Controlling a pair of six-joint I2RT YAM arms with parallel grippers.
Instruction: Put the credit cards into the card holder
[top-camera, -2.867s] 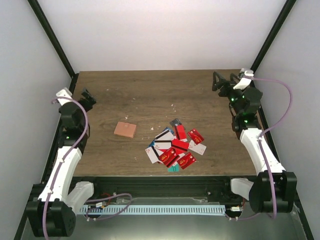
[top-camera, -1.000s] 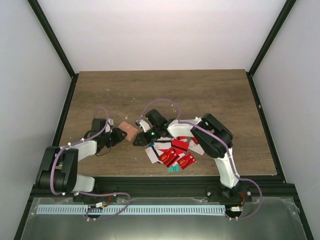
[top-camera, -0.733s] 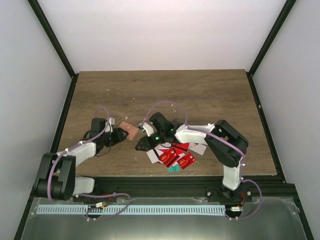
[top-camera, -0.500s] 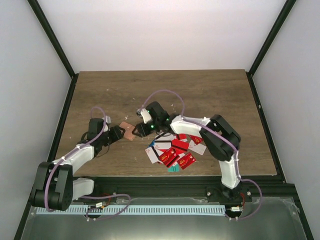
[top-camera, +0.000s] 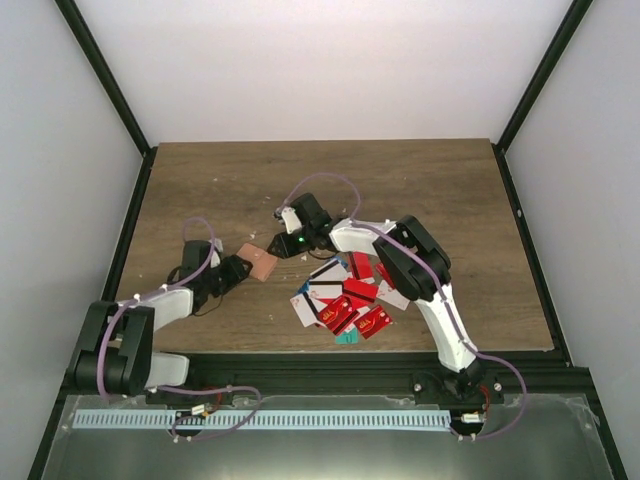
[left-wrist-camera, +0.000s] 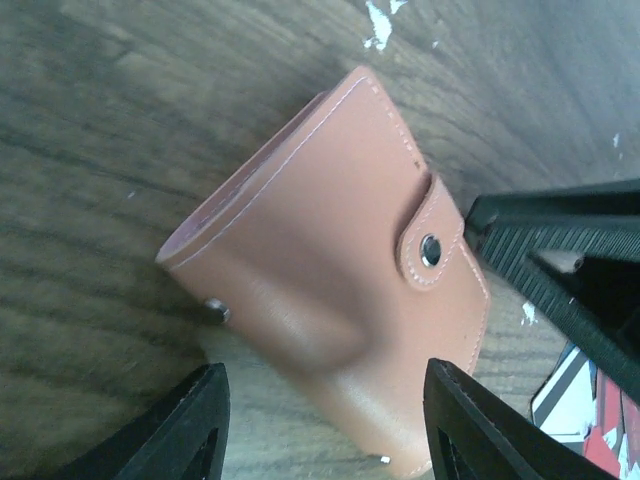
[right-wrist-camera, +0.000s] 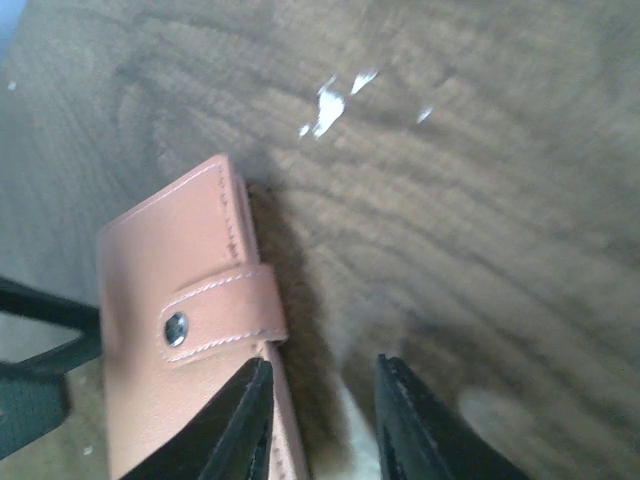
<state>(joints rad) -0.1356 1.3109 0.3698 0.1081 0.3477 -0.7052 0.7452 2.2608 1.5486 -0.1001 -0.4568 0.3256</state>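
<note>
The card holder (top-camera: 262, 264), a salmon-brown wallet with its snap strap fastened, lies flat on the wooden table left of centre. My left gripper (top-camera: 241, 271) is at its left side. In the left wrist view its fingers stand open on either side of the card holder (left-wrist-camera: 330, 290), and the left gripper (left-wrist-camera: 325, 425) does not touch it. My right gripper (top-camera: 283, 245) is at the holder's far right corner, open (right-wrist-camera: 325, 405). One fingertip (right-wrist-camera: 250, 405) rests at the edge of the card holder (right-wrist-camera: 175, 350). The credit cards (top-camera: 350, 295), mostly red, lie in a heap to the right.
White specks (right-wrist-camera: 328, 103) dot the wood beyond the holder. The right arm's forearm (top-camera: 365, 235) stretches over the far edge of the card heap. A black frame rail (top-camera: 320, 362) runs along the table's near edge.
Both arms have come in from the table's sides to the holder. Over the last second the right gripper swung from the holder's near right side to its far right corner; the holder has turned slightly.
</note>
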